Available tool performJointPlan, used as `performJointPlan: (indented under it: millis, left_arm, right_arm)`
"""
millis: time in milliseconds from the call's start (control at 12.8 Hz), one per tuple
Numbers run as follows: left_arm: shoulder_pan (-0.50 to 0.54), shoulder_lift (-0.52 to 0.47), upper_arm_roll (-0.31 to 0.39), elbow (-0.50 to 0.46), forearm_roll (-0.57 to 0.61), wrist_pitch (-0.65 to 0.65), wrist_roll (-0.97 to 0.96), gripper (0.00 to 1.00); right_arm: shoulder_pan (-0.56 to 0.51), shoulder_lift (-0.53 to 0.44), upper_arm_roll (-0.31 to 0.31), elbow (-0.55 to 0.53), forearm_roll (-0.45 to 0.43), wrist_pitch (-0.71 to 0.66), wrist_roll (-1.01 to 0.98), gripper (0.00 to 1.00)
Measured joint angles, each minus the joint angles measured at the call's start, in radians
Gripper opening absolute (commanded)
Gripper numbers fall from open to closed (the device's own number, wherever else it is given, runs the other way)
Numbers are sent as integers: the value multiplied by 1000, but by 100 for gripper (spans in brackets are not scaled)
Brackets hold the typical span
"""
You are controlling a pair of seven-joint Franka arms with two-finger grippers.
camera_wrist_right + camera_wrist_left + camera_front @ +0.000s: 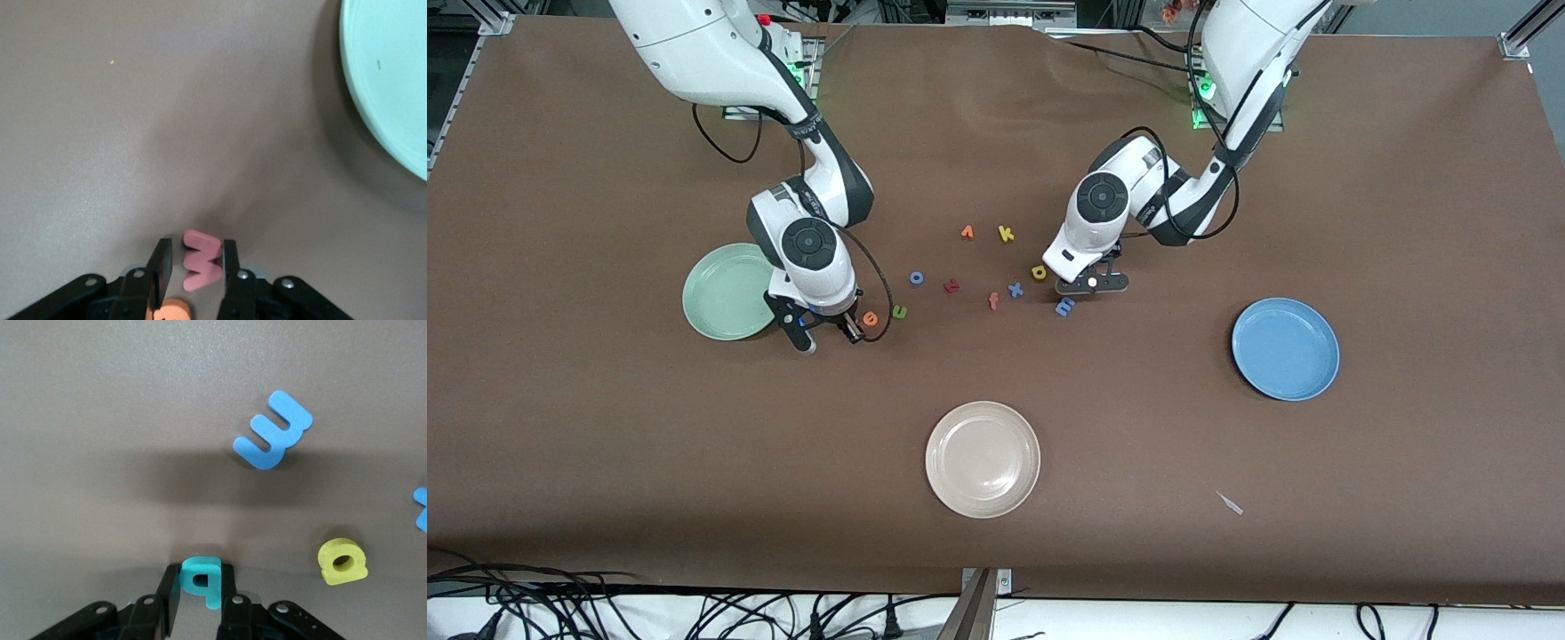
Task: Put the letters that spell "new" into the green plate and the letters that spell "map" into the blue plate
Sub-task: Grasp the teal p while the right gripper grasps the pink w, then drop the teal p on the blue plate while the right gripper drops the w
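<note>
Left gripper (1090, 286) is low over the worktop (605, 462), closed on the teal letter; wrist view shows both fingers (170, 603) pinching the letter from either side. Blue "m" (1064, 307) lies flat on the worktop just beside that gripper, nearer the front camera. Yellow "a" (1040, 272) lies just beside the gripper too, toward the right arm's end.

Right gripper (829, 331) sits low beside the green plate (713, 307), fingers part open around the pink "w" (201, 259), which stands on edge between them. Orange "e" (870, 318) is next to this gripper, toward the left arm's end of the worktop, and the green "n" (899, 312) is just past it the same way. Both lie on the worktop, not in the plate.

Green plate is toward the right arm's end. Blue plate (1286, 348) is toward the left arm's end, well apart from the blue "m". Beige plate (983, 459) is nearer the front camera than the letters, roughly mid-worktop.

Other letters between the two grippers: blue "o" (916, 277), dark red letter (951, 285), salmon "f" (993, 300), blue "x" (1015, 289), yellow "k" (1006, 234), plus an orange letter (967, 232) beside the "k"; can't tell which letter it is.
</note>
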State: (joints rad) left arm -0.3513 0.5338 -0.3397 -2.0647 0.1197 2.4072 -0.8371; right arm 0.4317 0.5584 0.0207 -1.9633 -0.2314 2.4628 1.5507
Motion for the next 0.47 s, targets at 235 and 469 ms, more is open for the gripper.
performJointPlan:
  millis: [235, 469]
  left_arm:
    - [24, -1, 13, 83, 2, -189, 59, 0]
    - [132, -12, 18, 257, 2, -461, 268, 0]
  right_arm:
    - [4, 4, 0, -1, 0, -2, 0, 39]
    - [4, 4, 0, -1, 0, -2, 0, 28]
